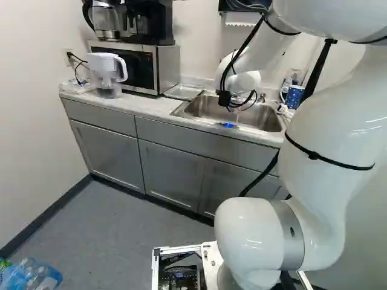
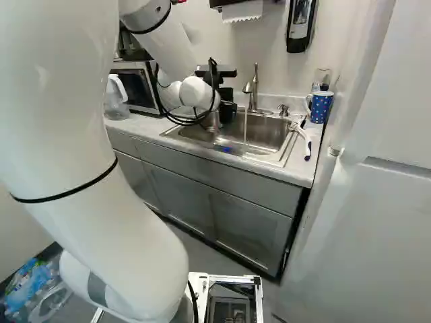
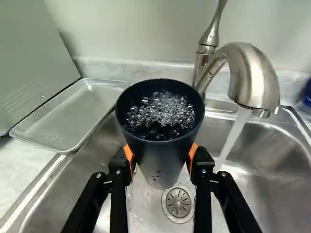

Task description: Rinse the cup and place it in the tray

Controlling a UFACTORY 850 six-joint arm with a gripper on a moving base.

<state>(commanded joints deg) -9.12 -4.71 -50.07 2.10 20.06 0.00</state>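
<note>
while the faucet [image 3: 255,77] runs, the end effector [image 3: 161,158] holds a dark tapered cup [image 3: 164,146] above the sink [image 3: 279,167], its orange pads [image 3: 192,154] closed on opposite sides of the wall. the cup is near upright and carries bubbly water; the drain [image 3: 178,202] shows below. the water stream [image 3: 235,133] falls beside the cup, not into it. the metal tray [image 3: 58,126] lies on the surface [image 3: 20,167] beside the sink, next to the microwave [image 1: 136,66].

assessed stage: rinsing, with emptying and placement outstanding.

risks noted:

spillage. a move to the tray with this load would probably slop water over the surface and into the tray; a quick start or stop would be the cause. the cup should be tipped out over the basin first.

slippage. wet walls and a taper give the pads a poor seat. tilting shifts the weight of the water and could turn the cup in the grip or let it drop into the sink.

contact. the spout stands near the cup. a lift or a swing towards the faucet could knock the rim against it.

placement. the tray has a raised edge; coming in too low may catch the base of the cup and tip it. the microwave leaves limited room for the wrist on that side.
</note>
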